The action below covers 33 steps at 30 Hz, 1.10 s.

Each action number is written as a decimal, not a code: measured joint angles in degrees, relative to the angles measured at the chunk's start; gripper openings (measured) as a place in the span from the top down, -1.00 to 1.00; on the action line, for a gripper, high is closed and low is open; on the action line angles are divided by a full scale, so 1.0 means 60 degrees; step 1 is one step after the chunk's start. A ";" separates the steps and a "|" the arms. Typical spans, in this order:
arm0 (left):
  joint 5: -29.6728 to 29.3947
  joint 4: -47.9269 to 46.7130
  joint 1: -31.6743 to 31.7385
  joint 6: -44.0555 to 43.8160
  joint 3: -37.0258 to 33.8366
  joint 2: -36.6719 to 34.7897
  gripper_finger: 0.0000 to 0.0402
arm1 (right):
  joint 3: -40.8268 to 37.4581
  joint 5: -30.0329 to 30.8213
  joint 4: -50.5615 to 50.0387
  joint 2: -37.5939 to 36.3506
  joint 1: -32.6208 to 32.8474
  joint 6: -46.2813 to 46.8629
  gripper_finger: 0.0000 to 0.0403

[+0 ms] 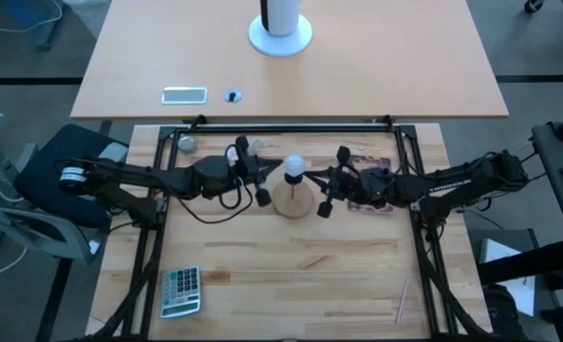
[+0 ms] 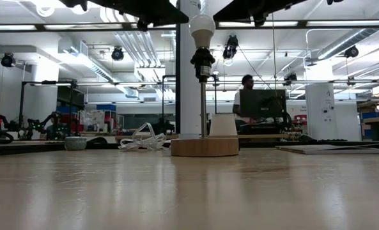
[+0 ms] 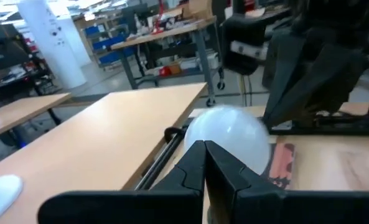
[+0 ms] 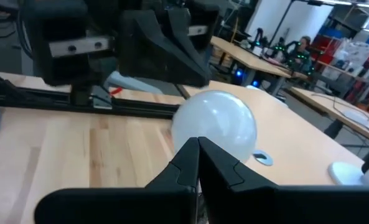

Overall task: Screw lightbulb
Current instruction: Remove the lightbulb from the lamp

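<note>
Left gripper: it is seen just to the left of the bulb, at bulb height above the table. In the left wrist view its two dark fingers are pressed together with no gap, and nothing is held between them.

Small white frosted globe lightbulb: it is seated on top of the thin metal post, in the dark socket, above the round wooden disc stand. It is placed between the two grippers, near the middle of the wooden table.

Long axis: the bulb's axis is judged to be vertical, in line with the post, globe up and screw base down in the socket. The screw base itself is not seen.

Right gripper: it is seen just to the right of the bulb, with its fingers also closed together and empty.

Nearer arm: both fingertips are pointed at the globe from opposite sides; which one is nearer cannot be told.

Coming move: to turn the bulb, one gripper must probably be opened first and brought around the globe, then rotated about the vertical axis.
</note>
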 joint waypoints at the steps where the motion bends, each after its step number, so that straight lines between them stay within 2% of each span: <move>1: -0.0008 0.0011 0.0009 -0.0011 0.0000 0.0061 1.00 | 0.0000 0.0005 -0.0020 0.0010 -0.0019 0.0009 0.99; 13: 0.0733 0.0013 -0.0044 -0.0037 0.0000 0.0155 1.00 | 0.0000 0.0264 -0.0026 0.0015 -0.0263 -0.0133 0.99; 17: 0.1652 0.0039 -0.0057 -0.0035 0.0000 0.0113 1.00 | 0.0000 0.0552 0.0008 -0.0014 -0.0256 -0.0311 0.99; 20: 0.1717 0.0085 -0.0058 -0.0036 0.0000 0.0030 1.00 | 0.0000 0.0557 0.0011 -0.0044 -0.0208 -0.0357 0.99; 25: 0.1437 0.0100 -0.0053 -0.0033 0.0000 -0.0119 1.00 | 0.0000 0.0552 0.0007 -0.0099 0.0026 -0.0378 0.99; 30: 0.0212 0.0099 -0.0025 0.0000 0.0000 -0.0094 1.00 | 0.0000 0.0152 0.0003 -0.0116 0.0170 -0.0249 0.99; 33: -0.0089 0.0089 0.0060 -0.0004 0.0000 0.0033 1.00 | 0.0000 0.0034 -0.0024 -0.0116 0.0145 -0.0156 0.99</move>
